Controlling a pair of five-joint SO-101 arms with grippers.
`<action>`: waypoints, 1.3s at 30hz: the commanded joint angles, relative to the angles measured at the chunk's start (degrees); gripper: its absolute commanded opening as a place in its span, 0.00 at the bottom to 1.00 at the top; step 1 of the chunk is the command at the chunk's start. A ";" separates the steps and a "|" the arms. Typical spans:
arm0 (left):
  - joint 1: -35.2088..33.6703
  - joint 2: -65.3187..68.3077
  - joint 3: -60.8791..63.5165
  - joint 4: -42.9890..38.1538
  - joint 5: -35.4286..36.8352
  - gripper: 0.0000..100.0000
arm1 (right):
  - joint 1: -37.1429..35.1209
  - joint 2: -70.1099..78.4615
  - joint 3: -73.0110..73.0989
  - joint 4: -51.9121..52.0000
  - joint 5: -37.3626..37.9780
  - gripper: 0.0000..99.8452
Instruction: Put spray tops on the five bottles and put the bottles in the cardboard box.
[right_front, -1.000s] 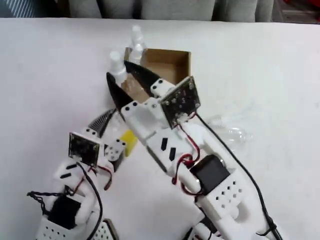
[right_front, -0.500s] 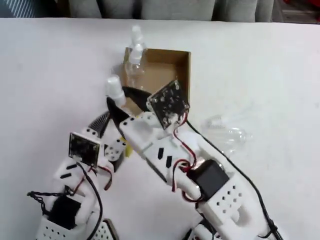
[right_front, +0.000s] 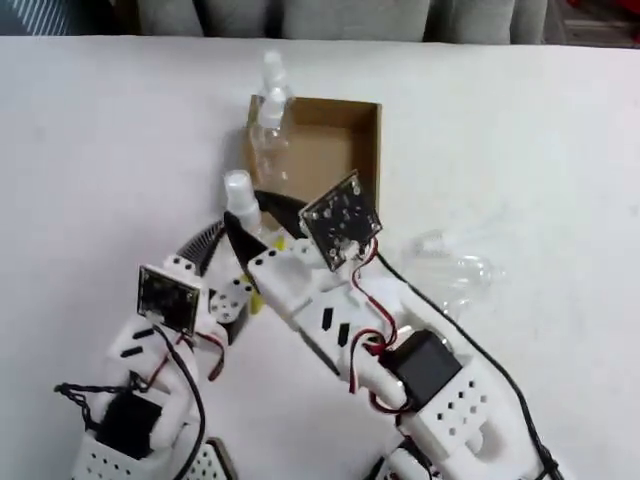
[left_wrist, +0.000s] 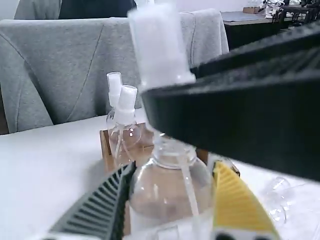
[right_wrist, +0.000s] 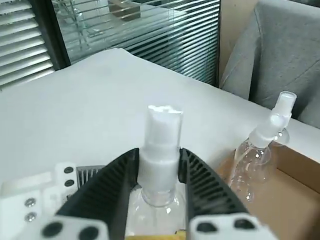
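Bottles (left_wrist: 170, 187), spray-topped: three; cardboard box (right_front: 330, 135): one

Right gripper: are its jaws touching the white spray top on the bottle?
Touching. The right wrist view shows it: the right gripper has its two black jaws against both sides of the spray top, with no gap on either side.

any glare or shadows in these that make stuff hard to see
High view: flat, even light with no hard shadows around the cardboard box; the clear bottles lying on the white table barely stand out against it. Left wrist view: small glints on the held bottle. Right wrist view: reflections in the glass by the blinds, no glare on the spray top.
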 joint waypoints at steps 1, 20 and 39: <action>0.13 -0.66 -0.79 -2.02 -0.53 0.07 | -0.22 -1.19 -0.35 1.27 -0.70 0.11; 0.04 -0.40 -2.64 -1.14 4.31 0.07 | 4.44 -17.36 -5.89 16.84 -0.18 0.08; -3.38 36.97 -30.07 -3.96 8.18 0.07 | 2.77 -32.48 24.53 7.43 -0.70 0.02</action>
